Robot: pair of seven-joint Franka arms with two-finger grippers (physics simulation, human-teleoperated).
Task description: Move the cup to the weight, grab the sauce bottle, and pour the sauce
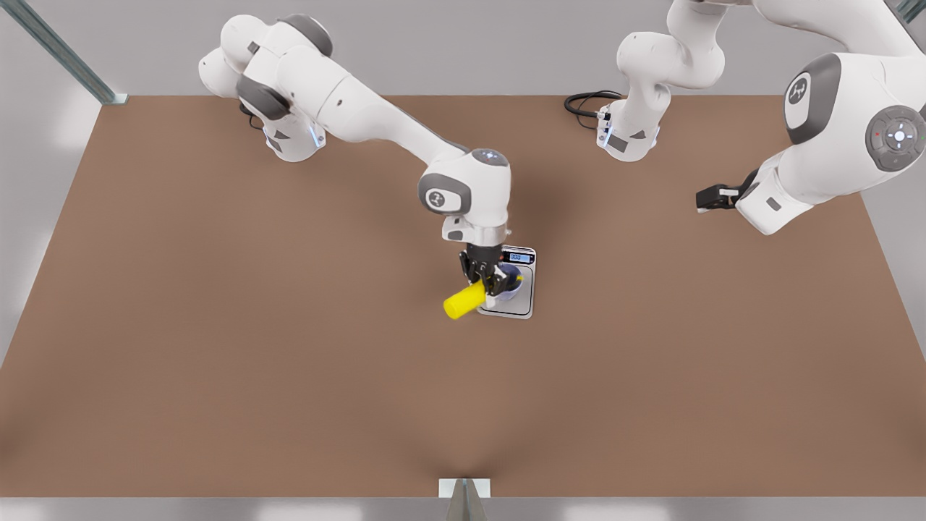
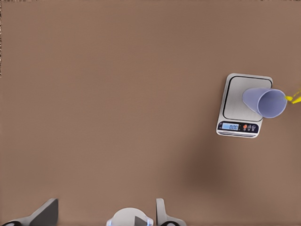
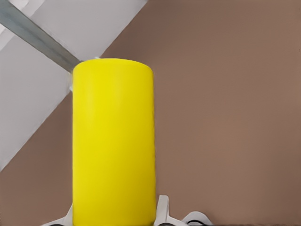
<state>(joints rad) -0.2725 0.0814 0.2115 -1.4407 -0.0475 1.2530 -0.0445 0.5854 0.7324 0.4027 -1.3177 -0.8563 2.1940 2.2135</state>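
The lavender cup (image 1: 512, 279) (image 2: 265, 101) stands on the silver-grey weight (image 1: 519, 307) (image 2: 235, 96) near the table's middle. My right gripper (image 1: 489, 278) (image 3: 115, 217) is shut on the yellow sauce bottle (image 1: 463, 302) (image 3: 113, 141). It holds the bottle tilted over, nozzle end toward the cup's mouth and base toward the front view's left. A yellow tip (image 2: 295, 98) shows just beside the cup's rim. My left gripper (image 1: 707, 197) (image 2: 103, 217) waits far off at the front view's right, open with nothing between its fingers.
A black cable (image 1: 583, 101) coils by the arm base at the back. A metal strut (image 1: 65, 54) runs at the back-left corner, and a small bracket (image 1: 464, 490) sits at the table's front edge. Bare brown tabletop (image 1: 253, 362) surrounds the weight.
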